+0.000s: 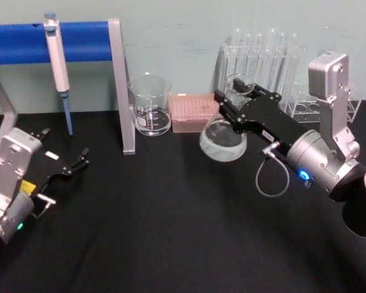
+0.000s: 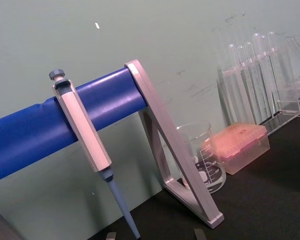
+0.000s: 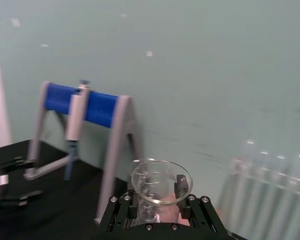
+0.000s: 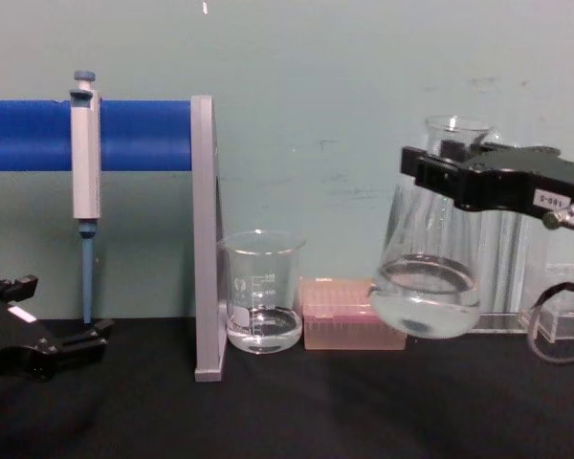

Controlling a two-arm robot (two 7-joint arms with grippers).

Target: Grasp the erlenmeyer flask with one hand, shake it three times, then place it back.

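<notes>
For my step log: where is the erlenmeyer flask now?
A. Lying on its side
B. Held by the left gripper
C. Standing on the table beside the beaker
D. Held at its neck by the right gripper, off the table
D: the right gripper is shut on the neck of the erlenmeyer flask, whose base hangs above the table.

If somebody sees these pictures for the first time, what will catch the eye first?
First, the clear glass conical flask with liquid in it, gripped at its neck by the black right pincer and held above the black table, right of centre. Next, the white pipette hanging on the blue bar at the left. The left pincer rests low at the left, open.
</notes>
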